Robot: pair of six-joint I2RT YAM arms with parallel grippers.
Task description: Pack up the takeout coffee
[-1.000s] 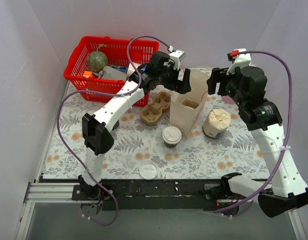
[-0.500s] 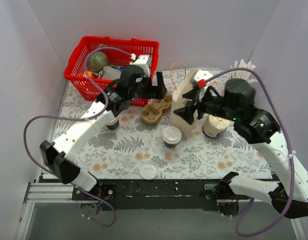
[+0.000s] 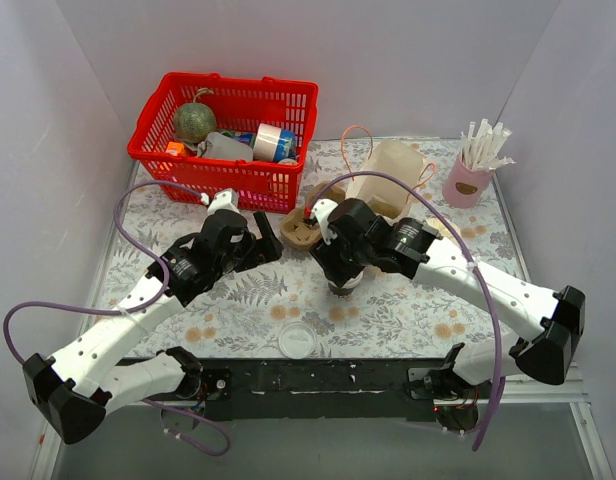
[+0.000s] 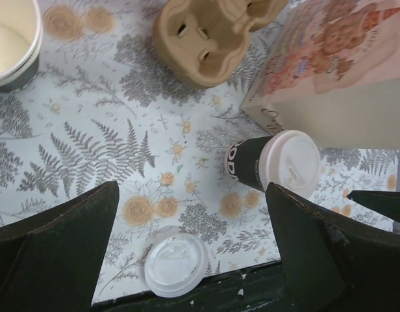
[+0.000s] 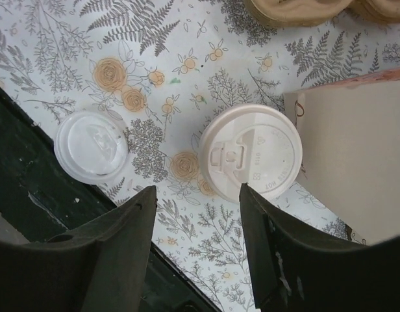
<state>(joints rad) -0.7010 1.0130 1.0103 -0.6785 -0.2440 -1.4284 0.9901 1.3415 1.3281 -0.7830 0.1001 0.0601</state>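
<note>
The takeout coffee (image 5: 252,153) stands upright on the floral tablecloth, white lid on top, and its dark band (image 4: 247,162) shows in the left wrist view. My right gripper (image 5: 199,192) hovers open just above and beside it, the lid lying past its fingertips with nothing between the jaws. In the top view the right gripper (image 3: 338,268) covers most of the cup. My left gripper (image 3: 258,245) is wide open and empty to the cup's left, and the coffee lies off its right finger (image 4: 304,247). The paper bag (image 3: 388,185) stands right behind the cup.
A loose white lid (image 3: 297,340) lies near the table's front edge. A cardboard cup carrier (image 3: 303,228) sits left of the bag. A plain open cup (image 4: 12,45) stands farther left. At the back are a red basket (image 3: 228,175) and a pink cup of straws (image 3: 468,178).
Both arms swung down and toward the near edge, away from the bag's top. The right gripper now sits over the coffee with its jaws narrower than before. The left stayed wide open.
</note>
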